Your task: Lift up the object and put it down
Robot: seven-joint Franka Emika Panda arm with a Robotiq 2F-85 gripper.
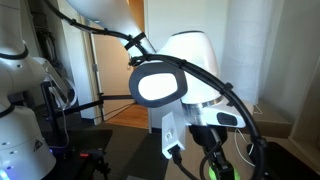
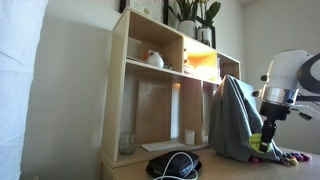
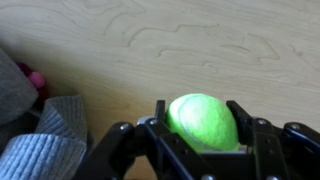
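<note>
My pincer [image 3: 201, 125] is pinching a yellow-green ball [image 3: 203, 115]. In the wrist view a black finger [image 3: 160, 118] presses on each side of it, and the ball fills the gap between them. Beyond the ball lies the pale wooden table [image 3: 200, 40]. Whether the ball touches the wood or hangs just above it, I cannot tell from here. Off to one side, near the ball but apart from it, a grey cloth [image 3: 45, 140] lies bunched up. A small pink thing [image 3: 38, 78] peeks out past its edge.

In an exterior view my pincer [image 2: 267, 142] points down with a spot of green between its tips. It is just beside a grey bag [image 2: 235, 118] that stands upright on the table. A few small colourful things [image 2: 290, 157] lie by the foot of the bag, below my arm [image 2: 285, 80]. Farther along, a black pouch with a white cable [image 2: 172, 163] on top lies in front of a wooden shelf [image 2: 118, 90]. In the shelf's lower compartment stand a glass jar [image 2: 127, 143] and a small white cup [image 2: 189, 137]. A white pot [image 2: 153, 59] sits on the upper board, and a green plant [image 2: 195, 12] stands on top.

In an exterior view my white arm [image 1: 190, 60] fills much of the picture, with the pincer [image 1: 212, 166] low in the frame. Another part of the same arm stands at the side.
</note>
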